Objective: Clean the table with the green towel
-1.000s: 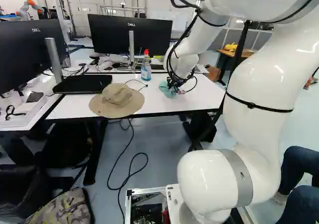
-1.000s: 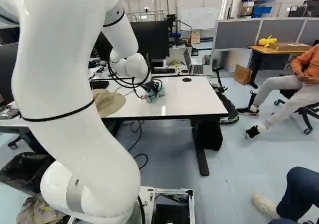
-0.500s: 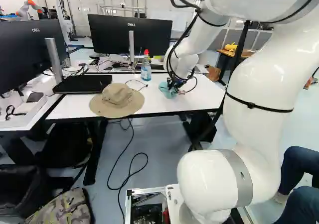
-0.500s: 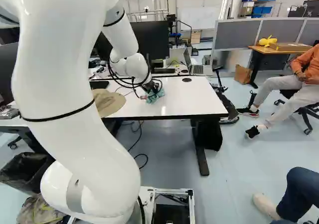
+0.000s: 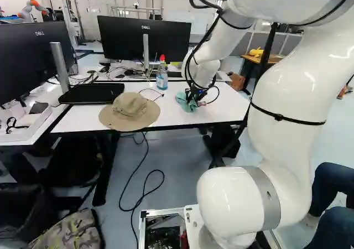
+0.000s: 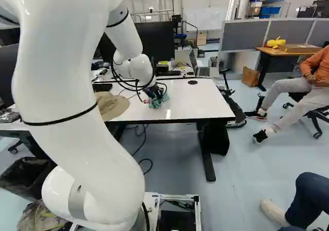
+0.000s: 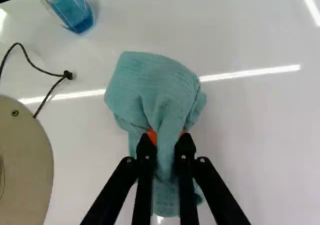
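Observation:
My gripper (image 5: 194, 96) is low over the white table (image 5: 221, 113) near its right part in the left base view. The wrist view has the gripper (image 7: 166, 137) shut on the green towel (image 7: 152, 85), its orange pads pinching a fold from both sides. The bunched towel spreads on the tabletop ahead of and beneath the fingers. Right base view: the towel (image 6: 159, 101) shows below the wrist, partly hidden by the fingers.
A tan hat (image 5: 130, 112) with a cord lies left of the towel in the left base view. Behind stand a blue spray bottle (image 5: 162, 76) and a monitor (image 5: 138, 39). A dark tray-like object (image 5: 91, 93) lies beyond the hat. Another robot (image 5: 32, 8) is far back.
The gripper and the towel held in it have shifted slightly across the tabletop, a little nearer the table's front edge. The base has not moved.

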{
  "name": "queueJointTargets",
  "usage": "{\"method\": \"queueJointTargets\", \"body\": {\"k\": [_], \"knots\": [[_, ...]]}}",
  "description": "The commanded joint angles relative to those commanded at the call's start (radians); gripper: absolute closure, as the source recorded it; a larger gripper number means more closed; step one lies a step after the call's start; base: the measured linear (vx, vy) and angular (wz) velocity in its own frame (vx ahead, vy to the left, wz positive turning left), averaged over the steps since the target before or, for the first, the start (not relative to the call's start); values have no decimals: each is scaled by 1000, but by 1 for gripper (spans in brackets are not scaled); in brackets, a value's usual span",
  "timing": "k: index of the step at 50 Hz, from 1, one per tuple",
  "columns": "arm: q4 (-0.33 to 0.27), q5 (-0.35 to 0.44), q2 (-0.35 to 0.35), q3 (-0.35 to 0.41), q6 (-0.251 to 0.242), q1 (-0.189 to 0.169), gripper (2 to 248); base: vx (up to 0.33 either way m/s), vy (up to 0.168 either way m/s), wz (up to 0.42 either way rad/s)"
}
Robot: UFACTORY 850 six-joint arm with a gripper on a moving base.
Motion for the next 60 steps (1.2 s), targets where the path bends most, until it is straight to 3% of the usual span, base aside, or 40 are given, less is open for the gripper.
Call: {"method": "queueJointTargets", "body": {"k": [46,60], "knots": [[0,-15,-1,-1,0,-1,199,0,0,0],[0,-15,-34,-39,0,-28,199,0,0,0]]}}
